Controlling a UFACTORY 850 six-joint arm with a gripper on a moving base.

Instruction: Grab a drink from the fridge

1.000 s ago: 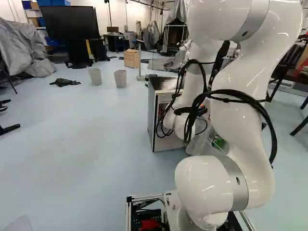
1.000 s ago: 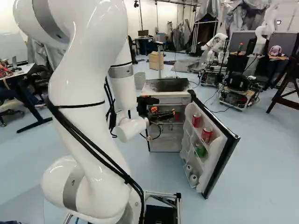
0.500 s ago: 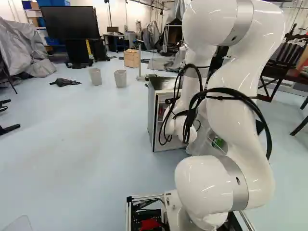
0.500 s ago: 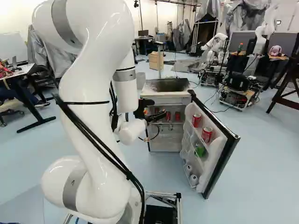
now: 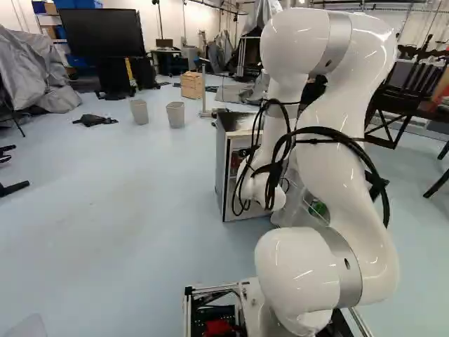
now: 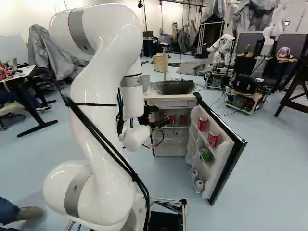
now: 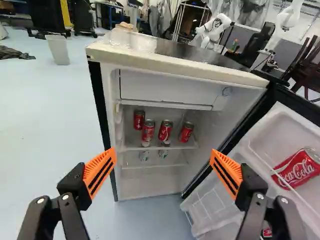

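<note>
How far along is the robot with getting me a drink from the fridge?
Looks done: the black-edged white door stands open, and the black-and-orange two-fingered claw faces the inside of the small white fridge.

In hand: nothing; the claw is spread open, with the red metal cans on the shelf ahead of it.

Left: reaching in, gripping a can and bringing it out.
</note>
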